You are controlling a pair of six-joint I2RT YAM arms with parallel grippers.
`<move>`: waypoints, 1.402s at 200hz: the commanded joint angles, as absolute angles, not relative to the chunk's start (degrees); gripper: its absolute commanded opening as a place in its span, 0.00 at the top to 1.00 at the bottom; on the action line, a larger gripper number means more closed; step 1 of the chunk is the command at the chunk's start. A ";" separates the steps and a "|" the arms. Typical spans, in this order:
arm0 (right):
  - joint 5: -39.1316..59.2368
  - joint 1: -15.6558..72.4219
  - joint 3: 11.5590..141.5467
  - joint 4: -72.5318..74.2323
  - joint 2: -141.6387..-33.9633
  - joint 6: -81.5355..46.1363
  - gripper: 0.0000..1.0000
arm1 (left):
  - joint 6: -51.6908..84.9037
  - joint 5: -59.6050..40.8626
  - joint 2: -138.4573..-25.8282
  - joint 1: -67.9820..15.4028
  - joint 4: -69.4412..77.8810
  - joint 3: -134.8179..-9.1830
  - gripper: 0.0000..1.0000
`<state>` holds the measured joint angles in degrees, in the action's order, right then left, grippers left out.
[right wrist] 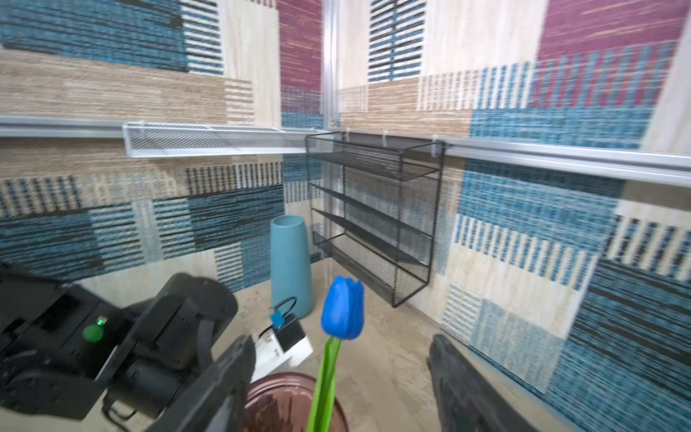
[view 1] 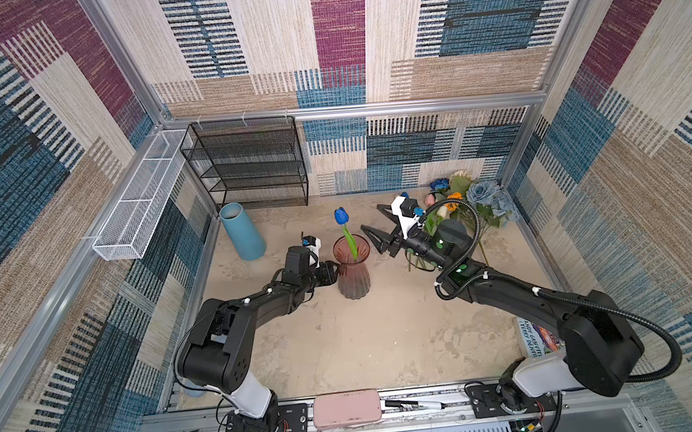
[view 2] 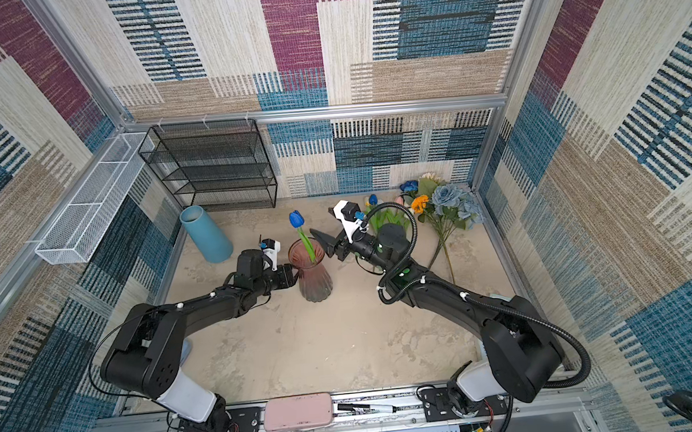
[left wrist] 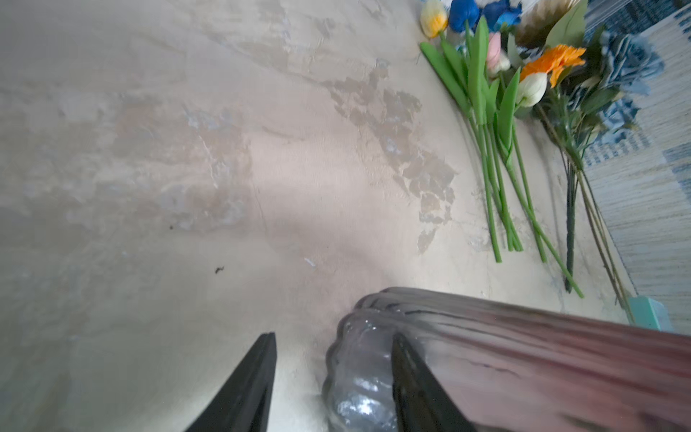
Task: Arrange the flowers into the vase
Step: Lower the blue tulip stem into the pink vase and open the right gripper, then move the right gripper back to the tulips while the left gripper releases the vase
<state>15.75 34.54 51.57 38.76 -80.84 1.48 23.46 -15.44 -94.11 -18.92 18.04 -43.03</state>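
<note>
Though barely seen from above, left pincer (left wrist: pixel 332 336) tips gape by vase (left wrist: pixel 523 355) | right pincer (right wrist: pixel 341 338) apart, facing tulip (right wrist: pixel 343 310)

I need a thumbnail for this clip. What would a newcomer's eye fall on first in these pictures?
First the single blue tulip, standing in the ribbed pink glass vase at mid-table, with the right gripper open just beside it. Then the heap of flowers lying in the far right corner, and the loud patchwork walls all around.
</note>
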 commanded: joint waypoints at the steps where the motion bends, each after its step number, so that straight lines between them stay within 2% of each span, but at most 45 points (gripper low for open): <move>1: 7.75 34.04 52.48 32.55 -78.96 -1.05 0.22 | 22.97 -15.99 -95.41 -19.05 17.92 -43.19 0.47; 39: 5.31 29.51 50.31 31.25 -78.73 -8.32 0.19 | 25.40 -14.50 -98.35 -20.55 21.45 -42.44 0.47; 93: 5.74 20.29 51.94 22.88 -87.01 -16.74 0.21 | 27.42 -13.01 -102.57 -23.19 23.47 -45.01 0.48; 128: 5.65 15.31 58.97 12.82 -97.44 -19.18 0.33 | 27.90 -12.93 -105.64 -25.33 23.47 -48.16 0.49; 144: 7.45 12.94 62.13 9.53 -102.20 -20.48 0.43 | 27.51 -12.90 -106.84 -26.25 23.47 -49.45 0.49; 182: 6.44 10.36 72.48 -0.22 -112.64 -18.82 0.55 | 27.36 -13.11 -108.03 -27.07 23.47 -51.58 0.50; 211: 7.56 9.41 80.77 -6.90 -119.59 -16.71 0.64 | 25.84 -10.19 -104.60 -26.74 23.73 -49.63 0.47; 280: 4.28 7.83 82.53 -11.41 -122.45 -15.62 0.63 | 18.81 -6.26 -85.62 -25.66 19.45 -41.60 0.42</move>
